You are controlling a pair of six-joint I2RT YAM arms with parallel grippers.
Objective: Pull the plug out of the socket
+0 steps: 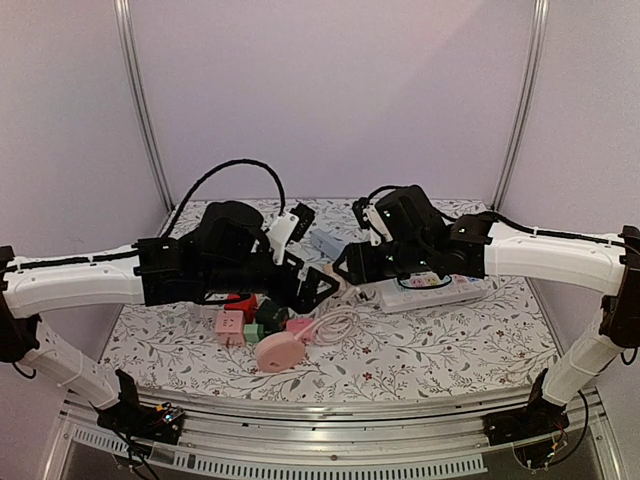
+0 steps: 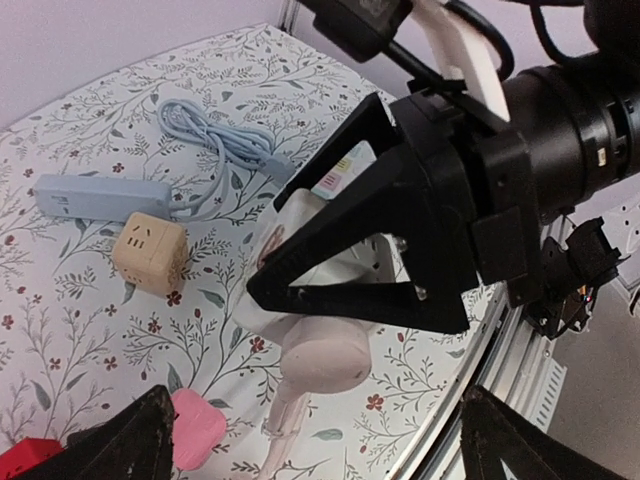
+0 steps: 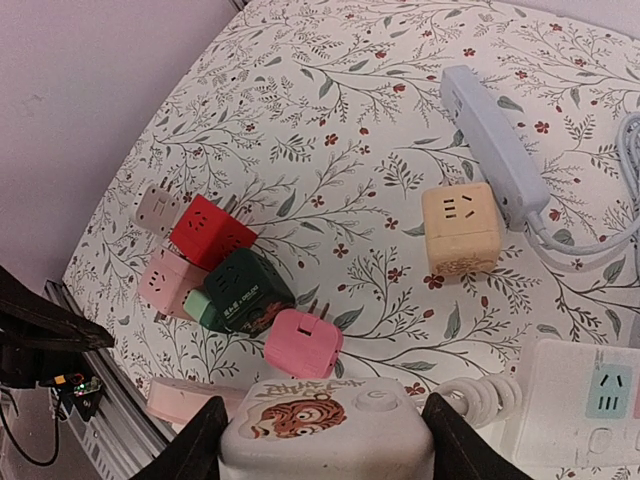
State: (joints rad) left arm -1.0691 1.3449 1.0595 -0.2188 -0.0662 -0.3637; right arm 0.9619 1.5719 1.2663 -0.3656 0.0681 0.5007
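My right gripper (image 3: pixel 322 412) is shut on a white socket block with a tiger picture (image 3: pixel 325 428), holding it well above the table. In the left wrist view a pale rounded plug (image 2: pixel 322 358) sticks out of that block (image 2: pixel 300 215) below the black right fingers (image 2: pixel 350 295), and its cable (image 2: pixel 283 420) trails toward the near edge. My left gripper (image 2: pixel 315 415) is open wide, its fingers on either side of the plug and cable, not touching them. In the top view both grippers meet at the table's middle, left (image 1: pixel 322 286) and right (image 1: pixel 348 266).
A beige cube socket (image 3: pixel 460 230) and a blue-grey strip (image 3: pixel 495 140) lie farther back. Red (image 3: pixel 210 230), dark green (image 3: pixel 245 290) and pink (image 3: pixel 165 280) cubes and a pink adaptor (image 3: pixel 303 343) cluster at the left. A white power strip (image 1: pixel 435 290) lies right, a pink round reel (image 1: pixel 280 352) in front.
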